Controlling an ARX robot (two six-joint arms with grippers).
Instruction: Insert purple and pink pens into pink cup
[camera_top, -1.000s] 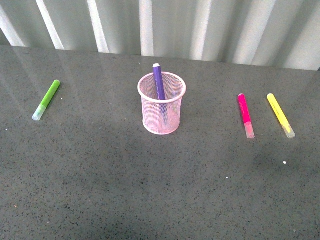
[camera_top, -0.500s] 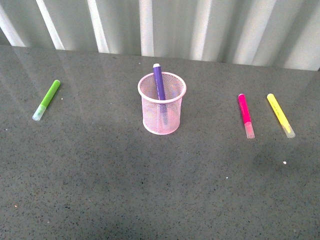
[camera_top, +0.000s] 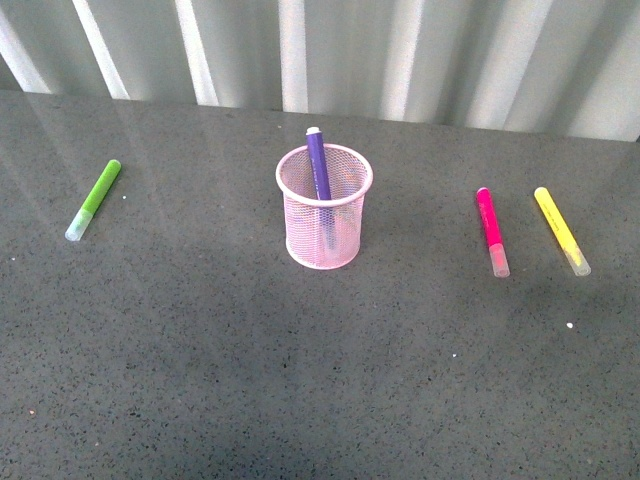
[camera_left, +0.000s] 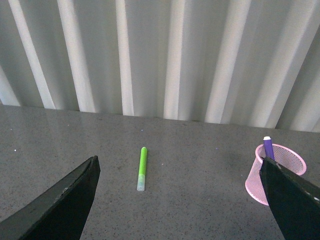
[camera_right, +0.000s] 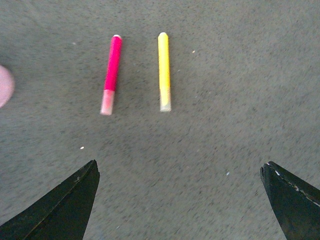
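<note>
Grey speckled tabletop (camera_top: 300, 380) is seen in the front view below a pale ribbed wall, with neither arm in the picture. The pink cup (camera_top: 345, 238) stands upright near the middle, and the purple pen (camera_top: 318, 165) is already leaned inside it. The pink pen (camera_top: 490, 228) lies flat well to the cup's right, cap end toward the robot, just beside a near-parallel yellow marker (camera_top: 560, 229). A green marker (camera_top: 93, 199) lies far left. The right arm is judged the nearer one.

From the left wrist, the left gripper (camera_left: 177, 165) is shown spread wide and empty. The green marker (camera_left: 142, 168) lies ahead, and the pink cup (camera_left: 287, 156) and purple pen (camera_left: 268, 147) off to one side. The pink pen is not shown.

From the right wrist, the right gripper (camera_right: 178, 165) is likewise spread wide and empty. The pink pen (camera_right: 112, 70) lies ahead, lengthwise to the approach, on the cup side of the yellow marker (camera_right: 164, 70). A shift toward the cup is judged necessary.
</note>
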